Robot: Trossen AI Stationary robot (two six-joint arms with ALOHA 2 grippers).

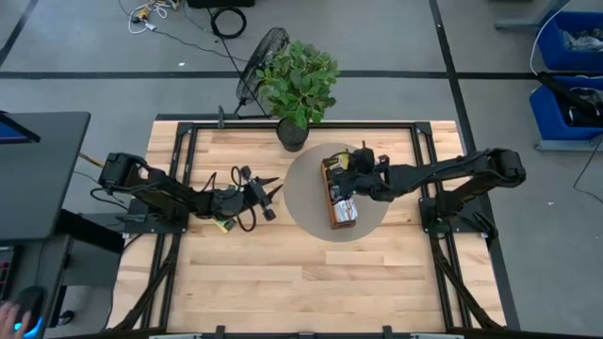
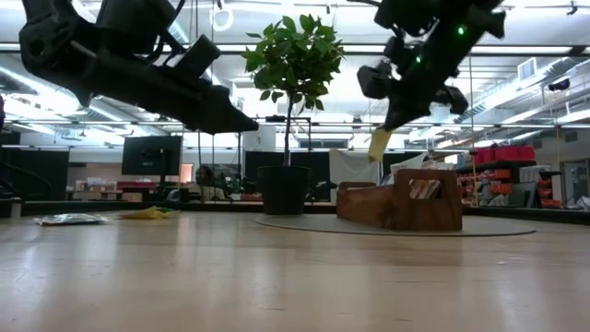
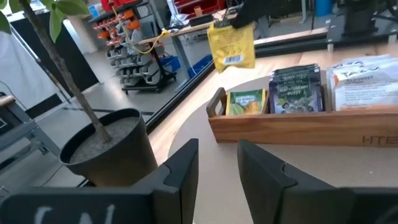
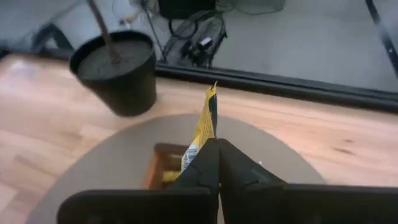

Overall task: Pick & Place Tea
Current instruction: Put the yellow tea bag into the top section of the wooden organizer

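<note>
The right gripper (image 4: 214,152) has its fingers pressed together on the upper edge of a yellow sachet (image 4: 204,127), which hangs down below them. In the left wrist view the same yellow sachet (image 3: 231,45) hangs in the air over the far end of the wooden tray (image 3: 298,127), clear of its rim, so this piece looks lifted but not yet dropped in. The tray (image 1: 334,200) lies on a round grey mat (image 1: 306,202) near the counter's far edge, beside a potted plant (image 1: 297,85).

Several compartments already hold upright sachets: a green-and-yellow one (image 3: 246,102), a dark navy one (image 3: 297,90) and a white one (image 3: 367,84) stand side by side.

The left gripper (image 1: 267,196) hovers above the counter left of the mat, its fingers (image 3: 180,171) a little apart and empty. Just beneath that arm a few loose sachets (image 2: 72,219) lie flat on the counter (image 1: 283,282) toward its left side, with a yellow one (image 2: 147,213) close by.

My judgement: the sorting is well along, with the held sachet and those few on the left yet to go in.
</note>
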